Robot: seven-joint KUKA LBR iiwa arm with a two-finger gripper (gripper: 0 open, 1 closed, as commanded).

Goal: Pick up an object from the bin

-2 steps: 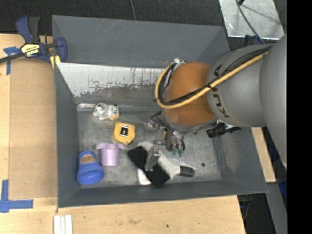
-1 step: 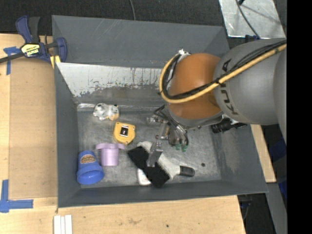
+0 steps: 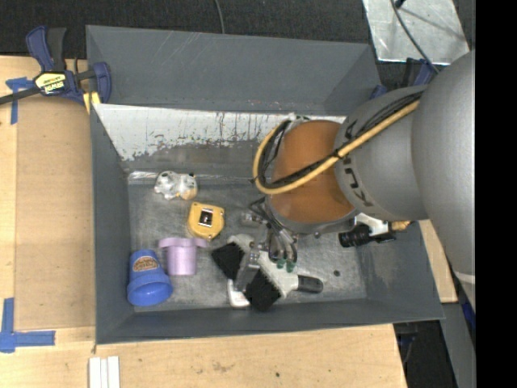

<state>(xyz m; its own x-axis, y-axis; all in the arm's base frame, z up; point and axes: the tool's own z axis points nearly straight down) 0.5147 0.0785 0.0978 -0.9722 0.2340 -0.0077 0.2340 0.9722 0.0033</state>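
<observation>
The big grey arm point(image 3: 440, 152) comes in from three o'clock and leans over the grey metal bin point(image 3: 109, 241). Its orange wrist cover point(image 3: 307, 176) hangs above the floor just right of centre. Below that cover, the gripper point(image 3: 276, 257) is low, at about five o'clock from the middle of the bin.

At eight o'clock a blue jar point(image 3: 149, 281) lies on its side, and a lilac cup point(image 3: 179, 256) stands just beside it. A yellow tape measure point(image 3: 205, 221) sits near ten o'clock.

Nearest the gripper is a small cluster at six o'clock. It has the black bristles of a white-backed brush to the gripper's nine o'clock and more black bristles point(image 3: 262, 292) just below it. There is also a white scrap point(image 3: 237, 298) and the brush's dark handle point(image 3: 309, 284).

I cannot tell whether the gripper is open or closed, and I see nothing clamped in it. To my eye the reach down is done, while the grab and the lift out are still to come.
</observation>
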